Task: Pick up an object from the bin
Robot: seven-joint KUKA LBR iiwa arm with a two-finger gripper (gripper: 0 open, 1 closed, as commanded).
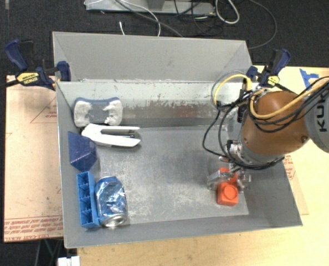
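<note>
**A:** What does the robot look like?

**B:** A glossy copper-orange cover (pixel 275 129) wraps the wrist (rounded, rather like a ball). To its right, a pale grey arm link (pixel 325 115) carries dark block letters, of which "KU" is legible.

**A:** Any wiring?

**B:** Yes. A yellow cable (pixel 235 78) loops above the cover, and thin black cables (pixel 210 127) hang in arcs beside it. Beneath sits the pincer (pixel 230 176), greyish metal with small red parts.
</note>
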